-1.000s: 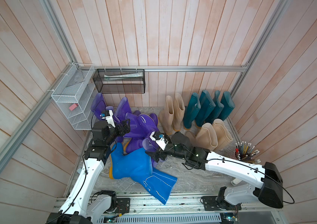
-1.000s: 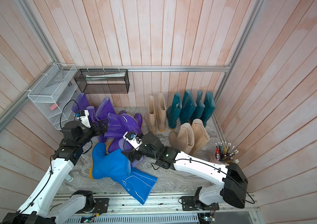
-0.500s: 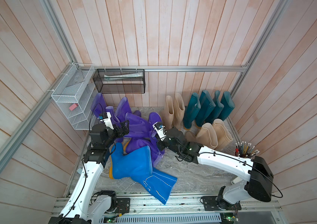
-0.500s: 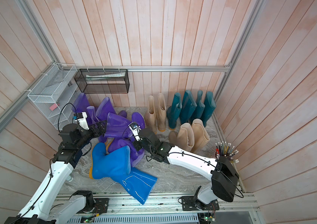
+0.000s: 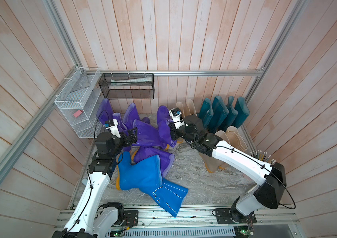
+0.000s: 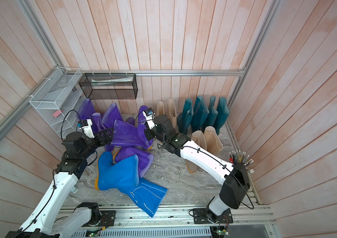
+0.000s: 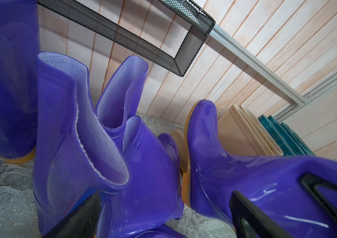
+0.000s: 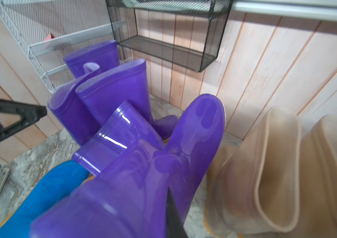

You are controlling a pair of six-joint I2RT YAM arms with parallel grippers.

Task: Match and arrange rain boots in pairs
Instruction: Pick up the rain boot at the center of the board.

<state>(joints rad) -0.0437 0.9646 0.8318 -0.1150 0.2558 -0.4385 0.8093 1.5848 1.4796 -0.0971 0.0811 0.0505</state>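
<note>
The black basket hangs on the back wall. Right under it, a bunch of purple rain boots stand close together on the floor.

1 purple boot is a little farther out from the black basket. Its leg part lies sideways and its toe sticks up. The right gripper is squeezed tight on this boot near the ankle. The left gripper is wide open at the top edge of another purple boot and holds nothing. In the left wrist view, 1 of its fingers shows in front of the held boot's shiny leg.

Another purple boot lies flat, farther from the black basket. 2 blue boots lie partly on top of it. They cross each other, and they are the boots farthest from the black basket.

To the right of the black basket, 2 beige boots stand by the back wall. Next to them, farther from the basket, 4 teal boots stand in a row. 2 more beige boots stand in front of the teal ones, partly hidden by the right arm.

A white rack hangs just left of the black basket. A cup of pencils is far to the right of it.
</note>
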